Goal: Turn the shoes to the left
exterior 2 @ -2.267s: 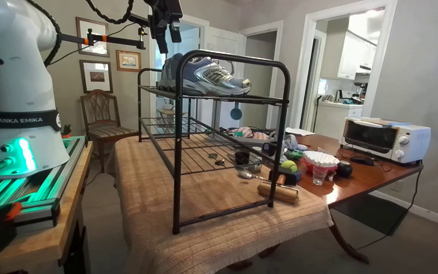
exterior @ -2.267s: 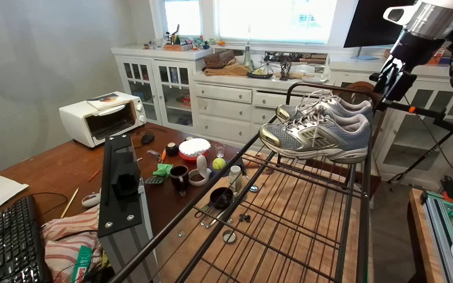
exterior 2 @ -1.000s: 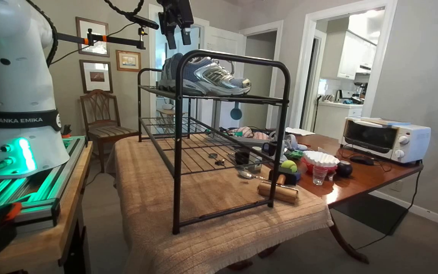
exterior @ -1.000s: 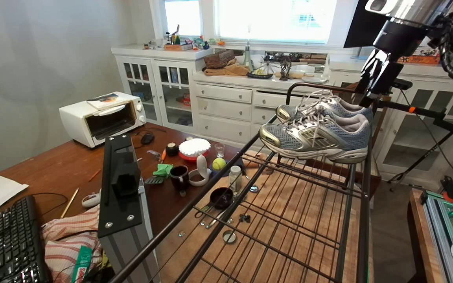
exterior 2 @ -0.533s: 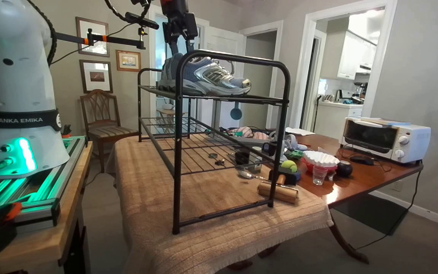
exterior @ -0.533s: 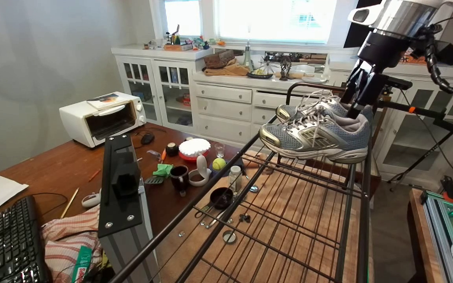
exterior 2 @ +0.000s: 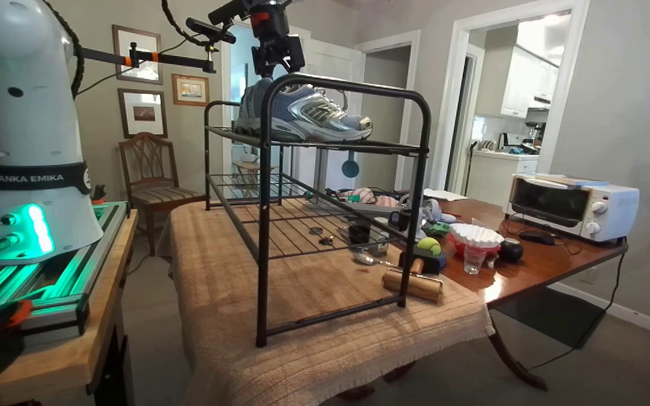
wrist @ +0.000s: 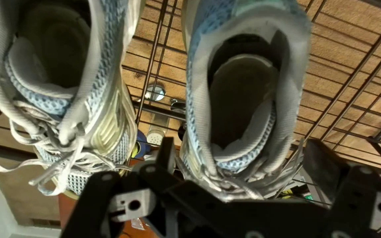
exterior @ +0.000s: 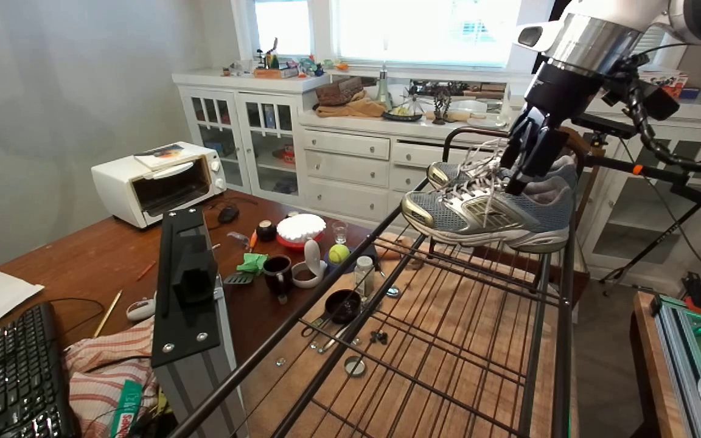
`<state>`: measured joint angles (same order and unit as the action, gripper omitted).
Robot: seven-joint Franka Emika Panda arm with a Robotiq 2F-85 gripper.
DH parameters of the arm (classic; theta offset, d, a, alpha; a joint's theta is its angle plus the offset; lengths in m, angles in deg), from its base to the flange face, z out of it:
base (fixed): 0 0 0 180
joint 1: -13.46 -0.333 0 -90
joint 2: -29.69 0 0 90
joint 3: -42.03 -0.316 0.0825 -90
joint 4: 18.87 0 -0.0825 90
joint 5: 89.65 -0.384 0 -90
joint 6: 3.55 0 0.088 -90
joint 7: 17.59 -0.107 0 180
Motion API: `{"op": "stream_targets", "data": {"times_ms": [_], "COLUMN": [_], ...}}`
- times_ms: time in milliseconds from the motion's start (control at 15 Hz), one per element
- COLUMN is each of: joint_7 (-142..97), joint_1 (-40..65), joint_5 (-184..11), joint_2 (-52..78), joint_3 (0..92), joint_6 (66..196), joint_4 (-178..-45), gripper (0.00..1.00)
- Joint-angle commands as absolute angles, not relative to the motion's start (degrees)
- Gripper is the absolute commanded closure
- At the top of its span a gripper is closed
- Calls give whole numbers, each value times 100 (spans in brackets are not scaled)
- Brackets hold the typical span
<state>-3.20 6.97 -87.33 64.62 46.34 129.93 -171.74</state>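
The shoes are grey-blue and silver lace-up sneakers, side by side on the top tier of a wire rack. In an exterior view the near shoe (exterior: 484, 216) and far shoe (exterior: 442, 173) point their toes left. In an exterior view one shoe (exterior 2: 325, 115) hides most of the pair. In the wrist view the left shoe (wrist: 111, 122) and right shoe (wrist: 197, 72) show their openings. My gripper (wrist: 240, 152) is open, its fingers either side of the right shoe's laced part. It also shows over the shoes in both exterior views (exterior: 510, 175) (exterior 2: 277, 70); contact is unclear.
The black rack (exterior 2: 263, 237) has a raised end bar close to the shoes and gripper. It stands on a tan towel (exterior 2: 218, 293). Below are a jar (exterior: 364, 274), a dark cup (exterior: 279, 277) and a tennis ball (exterior: 339, 253). A toaster oven (exterior: 159, 179) stands farther off.
My gripper has moved left and down in an exterior view, from beyond the heels to the near shoe's laced part. The shoes have not visibly moved.
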Motion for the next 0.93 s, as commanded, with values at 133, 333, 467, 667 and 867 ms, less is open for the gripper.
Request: {"op": "stream_targets", "data": {"times_ms": [133, 333, 467, 667, 867], "joint_7": [-347, -305, -145, 187, 613], "joint_1": [702, 739, 710, 656, 563], "joint_5": [-8839, -8775, -8778, -8726, -8680], "joint_2": [5678, 5498, 5433, 5399, 5379], "joint_3": [4550, 4508, 4519, 4494, 4426], "joint_6": [13196, 13006, 12863, 12546, 12164], "joint_4": [-16799, -16581, -16429, -16222, -16050], "gripper": [0, 35, 49, 71, 86]}}
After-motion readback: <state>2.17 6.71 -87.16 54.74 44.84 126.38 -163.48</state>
